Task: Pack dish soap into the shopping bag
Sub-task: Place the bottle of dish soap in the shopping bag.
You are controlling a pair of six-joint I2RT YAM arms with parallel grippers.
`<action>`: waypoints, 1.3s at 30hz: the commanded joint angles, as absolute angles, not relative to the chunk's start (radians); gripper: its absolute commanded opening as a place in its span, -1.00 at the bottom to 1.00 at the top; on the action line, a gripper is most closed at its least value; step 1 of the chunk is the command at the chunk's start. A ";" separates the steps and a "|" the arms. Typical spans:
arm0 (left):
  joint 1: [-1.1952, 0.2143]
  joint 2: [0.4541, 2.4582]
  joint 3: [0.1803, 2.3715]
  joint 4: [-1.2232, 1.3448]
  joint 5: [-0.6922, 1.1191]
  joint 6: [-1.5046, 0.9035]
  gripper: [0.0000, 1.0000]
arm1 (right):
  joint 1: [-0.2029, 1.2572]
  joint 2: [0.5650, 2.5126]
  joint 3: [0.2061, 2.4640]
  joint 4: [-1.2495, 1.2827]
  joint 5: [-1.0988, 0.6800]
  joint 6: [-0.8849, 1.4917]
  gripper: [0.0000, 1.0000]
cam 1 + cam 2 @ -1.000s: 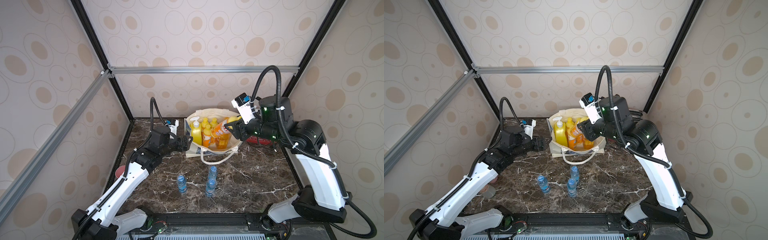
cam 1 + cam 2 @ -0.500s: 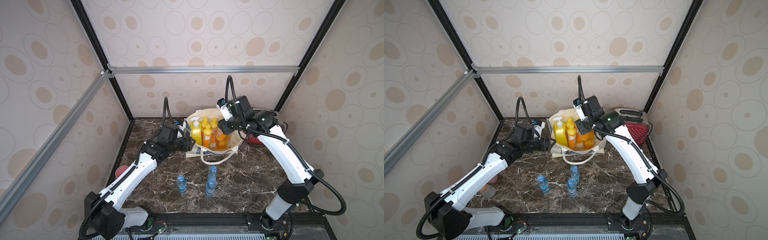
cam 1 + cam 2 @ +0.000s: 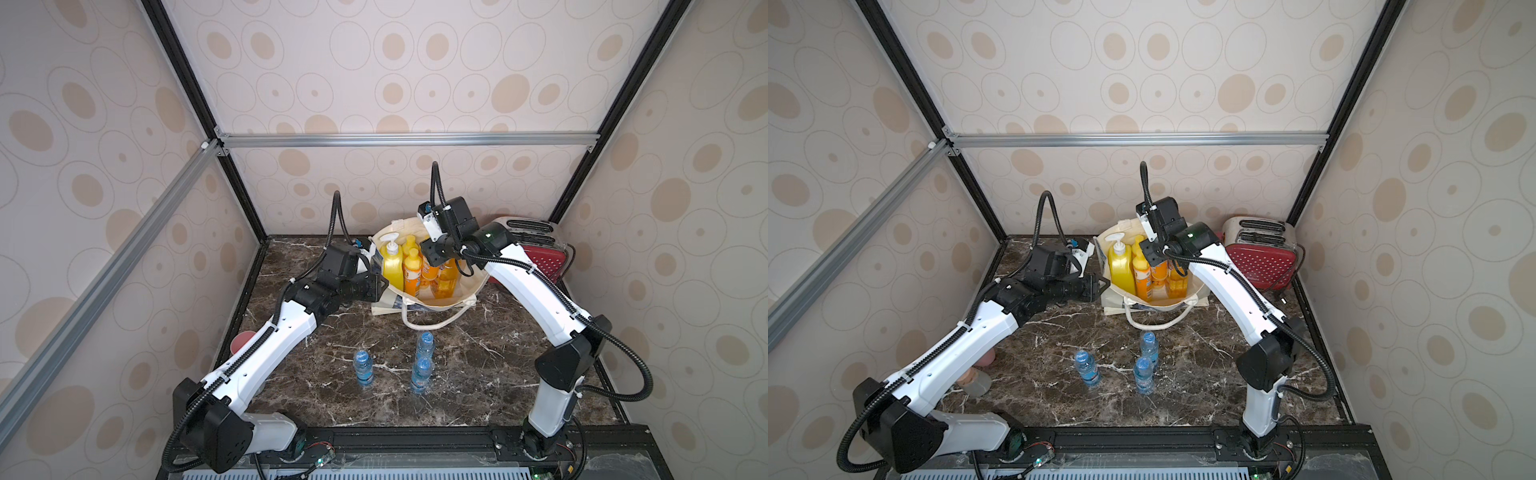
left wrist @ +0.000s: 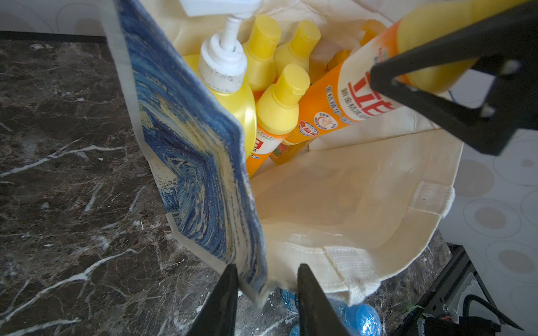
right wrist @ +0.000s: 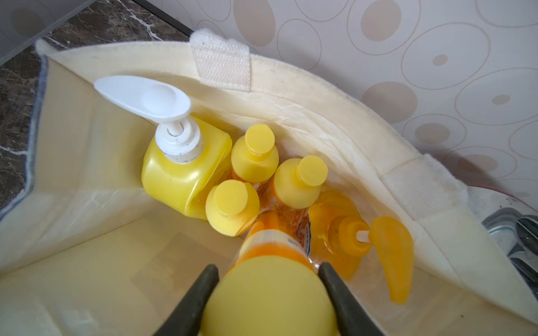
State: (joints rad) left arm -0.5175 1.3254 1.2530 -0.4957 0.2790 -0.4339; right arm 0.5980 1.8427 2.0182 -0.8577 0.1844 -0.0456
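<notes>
Six soap bottles are showing at the shopping bag (image 3: 461, 293), which is standing open-mouthed at the 12 o'clock end of the marble tabletop (image 3: 478, 374). Inside it, the big yellow bottle (image 3: 392, 268) with its white pump is standing upright at the bag's 9 o'clock side. Three small orange bottles (image 5: 253, 154) with yellow caps are crowding just beside it, and the amber bottle (image 5: 346, 235) with the orange pump is sitting toward 3 o'clock.

The right gripper (image 5: 268, 267) is clamping the yellow cap end of the fourth small bottle (image 4: 334, 99), which is leaning with its base down among the others. The left gripper (image 4: 267, 266) is reaching in from 9 o'clock. Its jaws are partly apart and straddling the blue-printed rim, with a gap showing between the fabric and one finger.

The bag's floor toward 6 o'clock is lying bare. One rope handle (image 3: 432, 324) is drooping onto the marble at 6 o'clock, and three water bottles (image 3: 363, 368) are standing beyond it, well apart from the bag. The red toaster (image 3: 540, 257) is sitting at 2 o'clock, near the bag.
</notes>
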 commanded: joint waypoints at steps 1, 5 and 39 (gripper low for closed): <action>-0.521 1.331 1.301 -0.505 0.307 -0.430 -0.40 | 0.572 1.844 1.999 -0.704 0.231 -0.013 -0.48; -0.521 1.331 1.305 -0.513 0.304 -0.423 -0.45 | 0.561 1.858 1.950 -0.652 0.220 0.036 -0.48; -0.521 1.339 1.321 -0.524 0.298 -0.423 -0.50 | 0.490 1.736 2.042 -0.948 0.156 0.069 0.43</action>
